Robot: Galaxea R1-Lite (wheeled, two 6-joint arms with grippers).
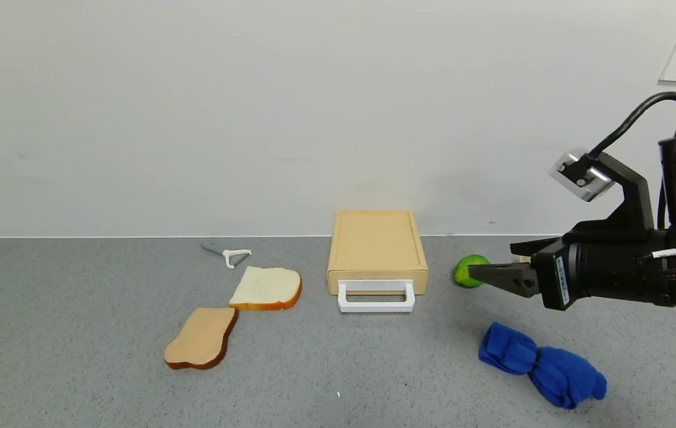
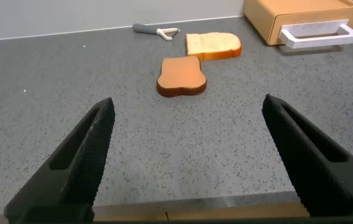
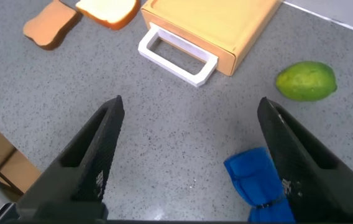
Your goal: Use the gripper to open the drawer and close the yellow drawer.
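The yellow-tan drawer case (image 1: 377,245) lies flat at the middle of the table near the wall. Its drawer is pushed in, with the white loop handle (image 1: 376,297) facing me. It also shows in the right wrist view (image 3: 207,28) and the left wrist view (image 2: 301,15). My right gripper (image 1: 492,264) hovers above the table to the right of the case, open and empty, fingertips pointing left. In the right wrist view (image 3: 189,109) the handle (image 3: 176,55) lies ahead of it, apart. My left gripper (image 2: 189,115) is open and empty, high over the table's near edge, out of the head view.
Two bread slices (image 1: 266,288) (image 1: 201,337) and a white peeler (image 1: 229,254) lie left of the case. A green lime (image 1: 469,270) sits right of it, behind my right fingertips. A blue cloth bundle (image 1: 543,364) lies at the front right. A wall runs behind the table.
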